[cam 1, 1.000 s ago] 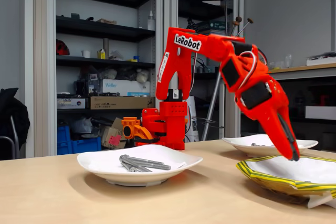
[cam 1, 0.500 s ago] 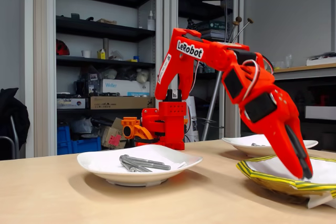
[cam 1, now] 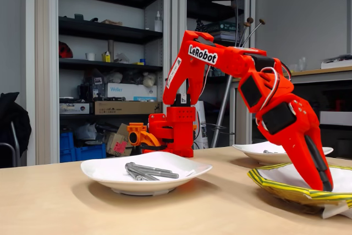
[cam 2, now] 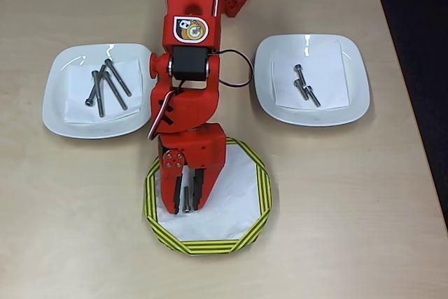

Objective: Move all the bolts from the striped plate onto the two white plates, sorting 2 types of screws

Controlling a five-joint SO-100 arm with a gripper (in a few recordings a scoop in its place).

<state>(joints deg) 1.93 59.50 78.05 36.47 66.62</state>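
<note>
My red gripper reaches down into the striped plate, its jaws slightly open. A slim grey bolt lies lengthwise between the fingers on the plate's white centre. In the fixed view the gripper has its tips inside the striped plate, whose rim hides the bolt. The left white plate carries several longer bolts. Three shorter bolts lie on the right white plate. The fixed view shows the near white plate with long bolts and the far white plate.
The arm's base stands at the back of the wooden table, between the two white plates. Shelves with boxes fill the room behind. Bare table lies in front of and beside the striped plate.
The arm has swung down and towards the right of the fixed view, lowering the gripper from above the striped plate's rim into the plate. The plates and their bolts have not moved.
</note>
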